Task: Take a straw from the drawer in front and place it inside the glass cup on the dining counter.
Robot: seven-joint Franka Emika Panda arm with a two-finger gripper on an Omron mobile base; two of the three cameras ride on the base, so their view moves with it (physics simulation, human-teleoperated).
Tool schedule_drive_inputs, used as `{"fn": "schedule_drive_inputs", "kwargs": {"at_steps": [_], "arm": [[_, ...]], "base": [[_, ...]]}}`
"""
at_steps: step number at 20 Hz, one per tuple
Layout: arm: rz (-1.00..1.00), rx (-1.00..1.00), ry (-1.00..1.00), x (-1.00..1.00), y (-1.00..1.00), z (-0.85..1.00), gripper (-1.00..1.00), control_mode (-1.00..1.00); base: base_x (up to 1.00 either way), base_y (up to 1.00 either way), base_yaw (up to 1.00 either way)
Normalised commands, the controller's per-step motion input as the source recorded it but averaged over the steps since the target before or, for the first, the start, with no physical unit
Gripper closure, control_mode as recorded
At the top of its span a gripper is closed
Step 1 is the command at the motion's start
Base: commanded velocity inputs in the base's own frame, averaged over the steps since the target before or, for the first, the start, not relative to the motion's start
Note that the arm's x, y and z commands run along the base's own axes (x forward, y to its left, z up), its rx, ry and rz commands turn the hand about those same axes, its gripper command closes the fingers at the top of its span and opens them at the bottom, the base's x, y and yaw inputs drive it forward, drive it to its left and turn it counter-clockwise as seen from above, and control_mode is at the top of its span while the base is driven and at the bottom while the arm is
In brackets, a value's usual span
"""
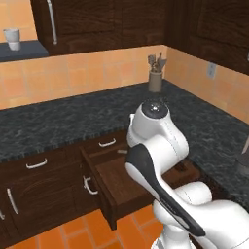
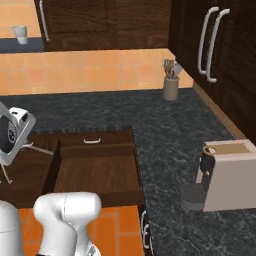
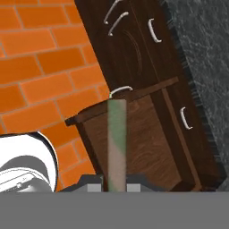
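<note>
- Hand view puts the straw [image 3: 117, 143] in the middle, standing up from between the two finger tips of the end effector [image 3: 112, 187]; it looks thick and blurred because it is so close to the camera, with pale tan and greenish patches.
- The finger tips are mostly cut off by the bottom edge, so only small grey corners show on each side of the straw, and they seem to be clamped on it.
- Behind the straw is the drawer [image 3: 147, 138], pulled out, with its curved silver handle just above the top end of the straw.
- In the right base view a thin pale stick [image 2: 37, 148] reaches out from the hand over the dark wood at the left; the fingers themselves are hard to make out there.
- In the left base view the arm covers the middle of the open drawer [image 1: 121, 187], and the hand is hidden behind it.
- A black speckled counter [image 2: 165, 130] runs above the drawer, with a utensil holder [image 2: 171, 82] at the back and a coffee machine [image 2: 222, 175] on the right.
- A pale cup [image 1: 12, 39] stands on a far ledge, too small to tell more.
</note>
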Motion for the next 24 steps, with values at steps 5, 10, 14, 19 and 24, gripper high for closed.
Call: {"fn": "schedule_drive_inputs", "kwargs": {"at_steps": [5, 10, 14, 19, 24], "arm": [[0.0, 0.0, 0.0, 0.0, 0.0, 0.0, 1.0, 1.0], [0.0, 0.0, 0.0, 0.0, 0.0, 0.0, 1.0, 1.0], [0.0, 0.0, 0.0, 0.0, 0.0, 0.0, 1.0, 1.0], [0.0, 0.0, 0.0, 0.0, 0.0, 0.0, 1.0, 1.0], [0.0, 0.0, 0.0, 0.0, 0.0, 0.0, 1.0, 1.0]], "base": [[-0.19, 0.57, 0.46], [0.0, 0.6, 0.67], [-0.05, 0.6, 0.72], [-0.12, 0.64, 0.72], [-0.06, 0.64, 0.72]]}}
